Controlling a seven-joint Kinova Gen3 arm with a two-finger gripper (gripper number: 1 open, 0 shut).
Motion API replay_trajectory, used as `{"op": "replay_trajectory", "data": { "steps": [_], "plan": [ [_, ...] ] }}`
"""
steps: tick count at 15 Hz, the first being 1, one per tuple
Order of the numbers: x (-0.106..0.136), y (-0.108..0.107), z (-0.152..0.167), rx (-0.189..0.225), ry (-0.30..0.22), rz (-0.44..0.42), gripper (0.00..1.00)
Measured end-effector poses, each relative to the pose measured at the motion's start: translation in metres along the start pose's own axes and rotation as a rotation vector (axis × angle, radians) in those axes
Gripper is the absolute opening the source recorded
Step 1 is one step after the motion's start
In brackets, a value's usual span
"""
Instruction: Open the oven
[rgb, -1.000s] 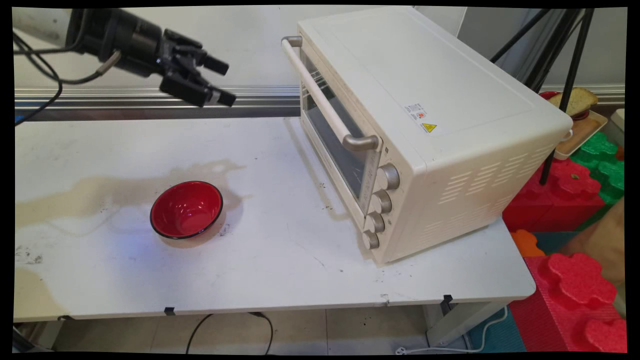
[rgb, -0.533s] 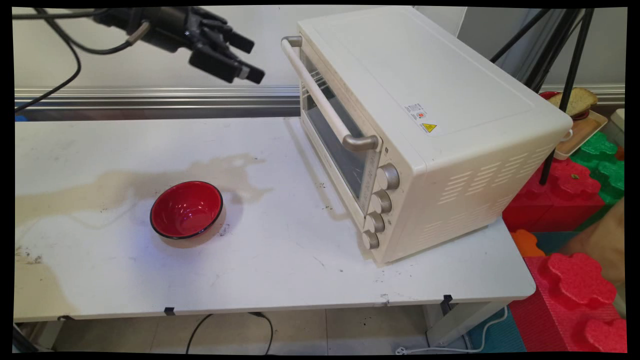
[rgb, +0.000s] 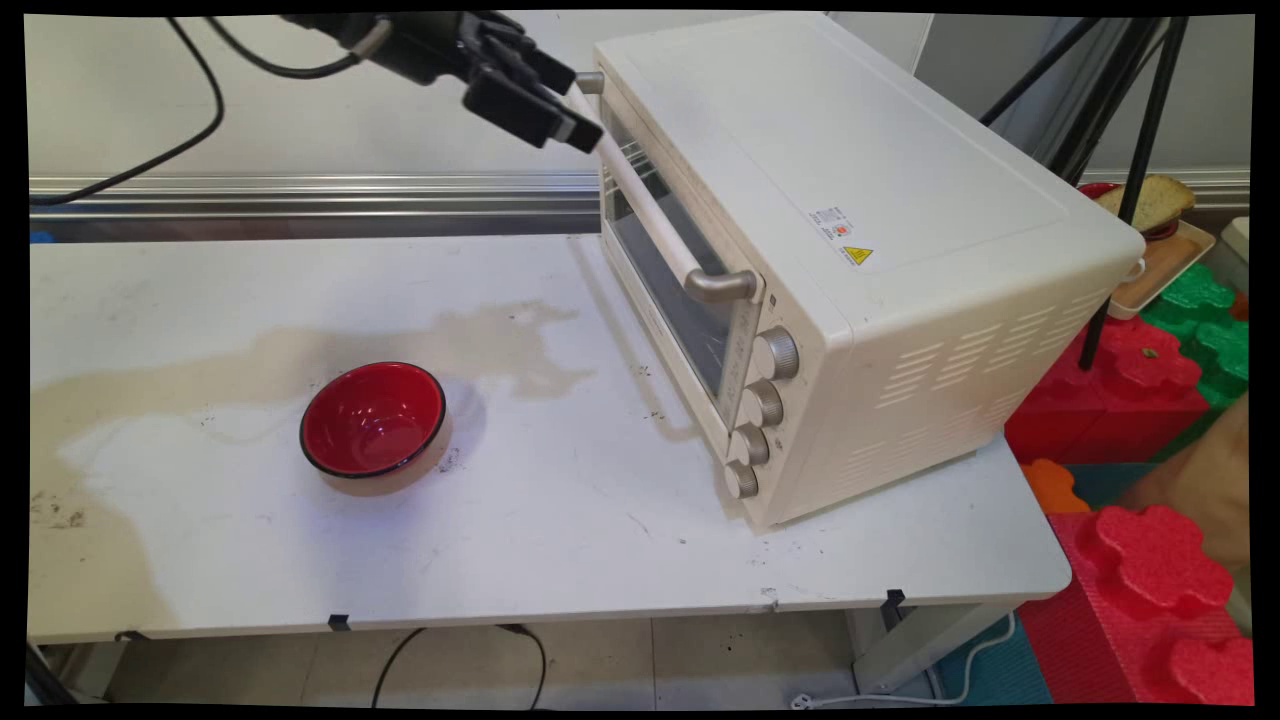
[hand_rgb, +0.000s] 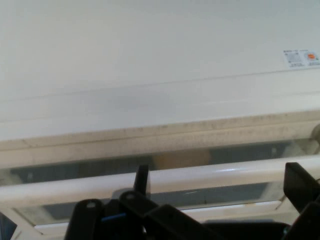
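Up high, open claw (rgb: 578, 108) straddles oven handle (rgb: 650, 205).

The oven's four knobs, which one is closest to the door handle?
The top knob, just below the handle's near bracket; the other three run down from it toward the table.

Cream oven (rgb: 850, 250), red bowl (rgb: 373, 418), black tool (rgb: 578, 108).

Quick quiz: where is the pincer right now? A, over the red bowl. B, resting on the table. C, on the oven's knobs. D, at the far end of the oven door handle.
D: the open pincer sits at the handle of the oven, fingers either side of the bar.
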Motion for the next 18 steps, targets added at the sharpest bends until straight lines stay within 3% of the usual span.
{"op": "replay_trajectory", "data": {
  "steps": [10, 11, 18],
  "plan": [
    [0.021, -0.001, 0.045, -0.009, -0.045, -0.012, 1.0],
    [0.022, -0.001, 0.048, -0.008, -0.05, -0.013, 0.0],
    [0.024, -0.004, 0.072, 0.007, -0.096, -0.021, 0.0]
  ]
}}
